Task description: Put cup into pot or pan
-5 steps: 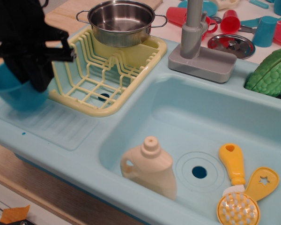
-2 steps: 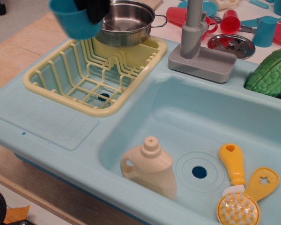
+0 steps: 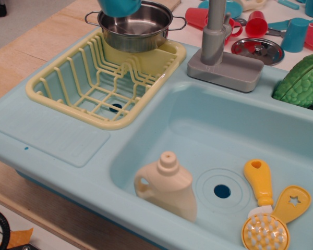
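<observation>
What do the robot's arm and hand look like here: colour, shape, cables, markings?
Nothing can be described: neither the arm nor the hand is in frame. Only the blue cup shows, cut off by the top edge, above the pot.

One steel pot point(image 3: 135, 27), some bright blue cups point(image 3: 118, 6), one yellow dish rack point(image 3: 96, 86), one grey faucet point(image 3: 219, 47), one cream bottle point(image 3: 168, 185), one yellow brush point(image 3: 263, 221), one yellow spatula point(image 3: 292, 203), one steel lid point(image 3: 257, 50), two red cups point(image 3: 256, 23), one green vegetable point(image 3: 301, 80).

Glossy steel pot point(image 3: 135, 27), plastic cup point(image 3: 118, 6)
</observation>
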`<state>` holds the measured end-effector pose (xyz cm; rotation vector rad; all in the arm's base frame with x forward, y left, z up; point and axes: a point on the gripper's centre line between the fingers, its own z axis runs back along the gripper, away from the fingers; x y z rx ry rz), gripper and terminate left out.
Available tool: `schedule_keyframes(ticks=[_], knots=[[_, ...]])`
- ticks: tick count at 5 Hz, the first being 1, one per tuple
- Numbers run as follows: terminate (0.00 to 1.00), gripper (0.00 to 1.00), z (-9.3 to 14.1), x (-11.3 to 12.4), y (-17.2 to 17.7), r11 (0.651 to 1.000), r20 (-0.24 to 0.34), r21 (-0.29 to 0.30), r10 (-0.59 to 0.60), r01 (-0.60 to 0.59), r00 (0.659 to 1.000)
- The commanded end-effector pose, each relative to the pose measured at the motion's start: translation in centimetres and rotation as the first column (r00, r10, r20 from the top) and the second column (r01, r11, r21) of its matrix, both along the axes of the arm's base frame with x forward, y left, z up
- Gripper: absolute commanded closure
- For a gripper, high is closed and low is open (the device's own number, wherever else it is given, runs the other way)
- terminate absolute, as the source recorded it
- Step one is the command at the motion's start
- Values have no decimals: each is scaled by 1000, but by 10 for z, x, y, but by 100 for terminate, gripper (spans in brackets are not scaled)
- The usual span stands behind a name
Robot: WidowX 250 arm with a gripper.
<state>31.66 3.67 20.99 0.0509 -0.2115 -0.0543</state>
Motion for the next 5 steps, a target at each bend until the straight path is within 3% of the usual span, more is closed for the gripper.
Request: schedule_keyframes(ticks=[1, 2, 3, 4, 5], knots=[[0, 100, 4, 22, 1, 999, 16, -16, -42, 42, 999], [0, 0, -6, 35, 5, 997, -23, -41, -64, 63, 998], [0, 0, -13, 39, 6, 991, -60, -91, -103, 98, 993], [0, 0, -13, 39, 6, 991, -60, -91, -103, 98, 993], [100, 0, -13, 39, 6, 991, -60, -91, -103, 98, 993]])
